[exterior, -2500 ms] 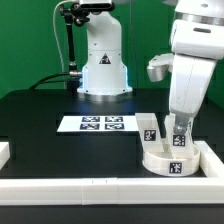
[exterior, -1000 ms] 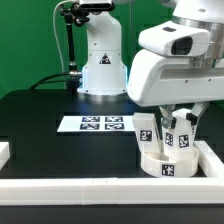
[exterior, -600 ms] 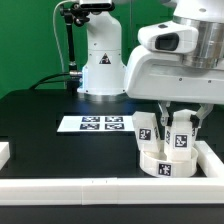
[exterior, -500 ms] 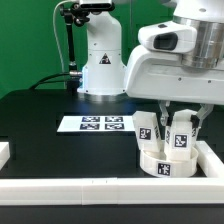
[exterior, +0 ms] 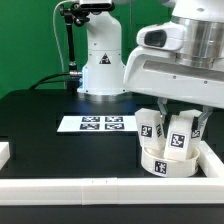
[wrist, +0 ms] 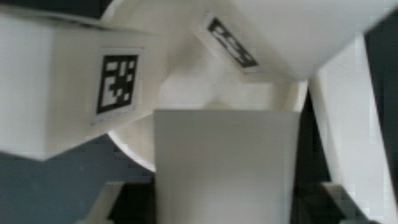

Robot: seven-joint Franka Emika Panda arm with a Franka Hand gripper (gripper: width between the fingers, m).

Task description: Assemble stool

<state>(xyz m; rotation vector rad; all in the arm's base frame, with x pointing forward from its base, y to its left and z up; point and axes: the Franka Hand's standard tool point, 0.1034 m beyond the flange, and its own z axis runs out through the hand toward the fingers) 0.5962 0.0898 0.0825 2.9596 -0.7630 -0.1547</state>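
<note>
Seat: the low round white plastic stool seat (exterior: 167, 160) with a raised rim sits on the black desk near its front edge, in the corner at the exterior view's right, a black-and-white square tag on its side wall facing the camera.
Legs: three chunky oblong white plastic legs stand up from the seat; the first leg (exterior: 150, 125) is on the exterior view's left, the second and third legs on the right, all tagged and tilted a little.
Close view: the wrist view shows a tagged white leg block (wrist: 71, 85), another tagged leg block above the curved seat rim (wrist: 240, 45), and a plain white leg face (wrist: 226, 160) filling the middle.
Pincer: the two-finger gripper (exterior: 184, 118) of the white arm hangs over the seat, its fingers closed on the second leg.
Rails: a long white border rail (exterior: 90, 187) runs along the desk's front edge, just beside the seat.
Marker board: the thin flat white marker board (exterior: 98, 124) lies toward the desk's middle, apart from the seat.
Base: the white robot base (exterior: 103, 62) stands at the back edge.
</note>
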